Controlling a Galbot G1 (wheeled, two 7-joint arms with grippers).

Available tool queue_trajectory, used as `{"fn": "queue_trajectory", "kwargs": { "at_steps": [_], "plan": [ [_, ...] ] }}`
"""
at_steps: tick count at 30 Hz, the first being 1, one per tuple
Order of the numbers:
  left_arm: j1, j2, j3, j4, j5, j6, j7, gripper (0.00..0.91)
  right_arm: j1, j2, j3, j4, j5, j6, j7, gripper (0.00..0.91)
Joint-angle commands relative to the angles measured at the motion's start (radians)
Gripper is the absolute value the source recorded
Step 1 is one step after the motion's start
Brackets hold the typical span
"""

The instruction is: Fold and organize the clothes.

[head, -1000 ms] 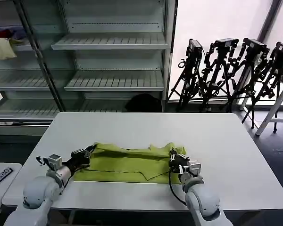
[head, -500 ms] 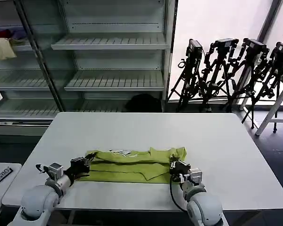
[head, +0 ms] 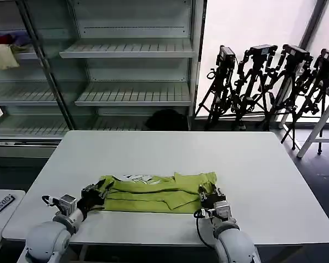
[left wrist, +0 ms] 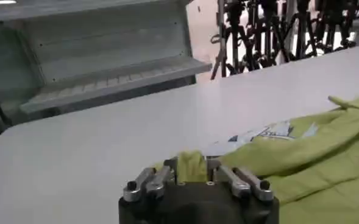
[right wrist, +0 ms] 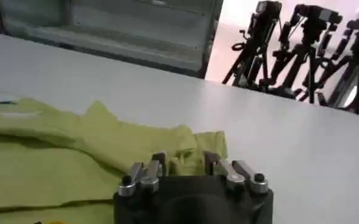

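Lime-green T-shirt (head: 156, 193), folded into a long rumpled band, lies near the front edge of the white table (head: 252, 164) in the head view, pale print facing up at its far left. The left gripper (head: 96, 193) pinches its left end, the right gripper (head: 211, 196) its right end. The left wrist view shows green cloth clamped between the fingers (left wrist: 170, 168), print just beyond. The right wrist view shows fingers (right wrist: 159, 162) closed on a bunched fold.
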State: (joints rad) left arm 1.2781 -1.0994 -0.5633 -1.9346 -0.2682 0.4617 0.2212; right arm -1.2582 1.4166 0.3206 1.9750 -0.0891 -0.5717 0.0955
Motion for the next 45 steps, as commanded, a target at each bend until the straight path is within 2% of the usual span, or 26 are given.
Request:
{"fn": "queue_trajectory", "kwargs": {
  "at_steps": [1,5,6,10,17,22,24,26,27,28,30,40,45],
  "plan": [
    [0.025,-0.047,-0.007,-0.058,-0.017,-0.013,-0.097,0.907,-0.006,0.008,0.004,0.001,-0.105,0.012,0.002,0.907],
    [0.076,-0.097,-0.008,-0.079,-0.014,-0.035,-0.209,0.907,-0.002,0.006,0.039,0.056,0.064,0.102,0.019,0.907],
    [0.084,-0.108,-0.009,-0.077,0.003,-0.035,-0.226,0.907,0.004,-0.001,0.047,0.068,0.120,0.113,0.026,0.907],
    [0.108,-0.157,-0.007,-0.060,0.010,-0.032,-0.294,0.907,0.046,-0.033,0.076,0.089,0.244,0.125,0.048,0.907],
    [0.099,-0.185,-0.015,-0.019,-0.068,-0.031,-0.346,0.907,0.078,-0.046,0.091,0.081,0.284,0.108,0.058,0.907],
    [0.094,-0.184,-0.010,-0.020,-0.114,-0.003,-0.351,0.756,0.076,-0.036,0.082,0.072,0.281,0.108,0.057,0.907],
    [0.097,-0.183,-0.004,-0.021,-0.122,0.000,-0.351,0.584,0.078,-0.034,0.081,0.068,0.282,0.107,0.058,0.907],
    [0.096,-0.184,0.003,-0.017,-0.125,0.004,-0.354,0.464,0.080,-0.035,0.081,0.065,0.282,0.105,0.059,0.907],
    [0.094,-0.185,0.007,-0.015,-0.129,0.005,-0.356,0.252,0.081,-0.037,0.082,0.064,0.283,0.104,0.059,0.907],
    [0.092,-0.186,0.010,-0.013,-0.133,0.008,-0.358,0.202,0.081,-0.037,0.083,0.064,0.283,0.104,0.059,0.907],
    [0.086,-0.186,0.021,-0.011,-0.142,0.015,-0.364,0.030,0.082,-0.038,0.084,0.064,0.283,0.102,0.059,0.907],
    [0.059,-0.194,0.054,-0.005,-0.157,0.031,-0.379,0.010,0.084,-0.043,0.091,0.062,0.284,0.099,0.061,0.907],
    [0.051,-0.195,0.064,-0.003,-0.163,0.007,-0.390,0.000,0.085,-0.046,0.092,0.063,0.286,0.096,0.063,0.907]
  ]
}}
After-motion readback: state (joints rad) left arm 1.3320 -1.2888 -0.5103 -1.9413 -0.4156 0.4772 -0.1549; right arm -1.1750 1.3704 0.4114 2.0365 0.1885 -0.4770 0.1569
